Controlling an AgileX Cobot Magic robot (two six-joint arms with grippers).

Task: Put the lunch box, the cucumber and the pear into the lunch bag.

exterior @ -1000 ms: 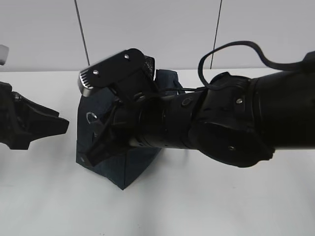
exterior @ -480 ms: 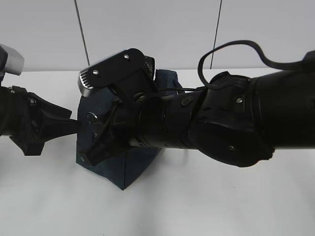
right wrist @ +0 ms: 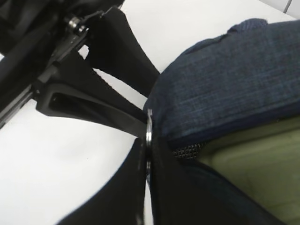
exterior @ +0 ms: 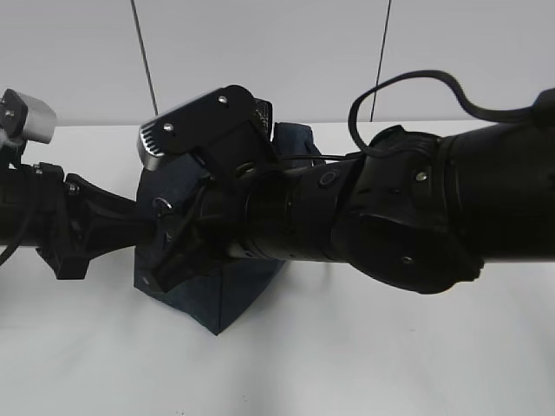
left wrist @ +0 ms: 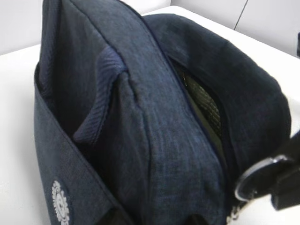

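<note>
Lunch bag [exterior: 217,295] sits on tabletop [exterior: 347,364]; we see right end effector [right wrist: 147,140] pinching ring pull [left wrist: 255,176], left end effector [exterior: 143,227] state unclear, so tugging risks tipping it.

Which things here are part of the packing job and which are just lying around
Job:
bag, unzipped
ring pull, pinched by right gripper
pale green lid showing inside the bag
left gripper, at the bag's end

Lying about:
nothing on the table; cucumber and pear not in view
</note>
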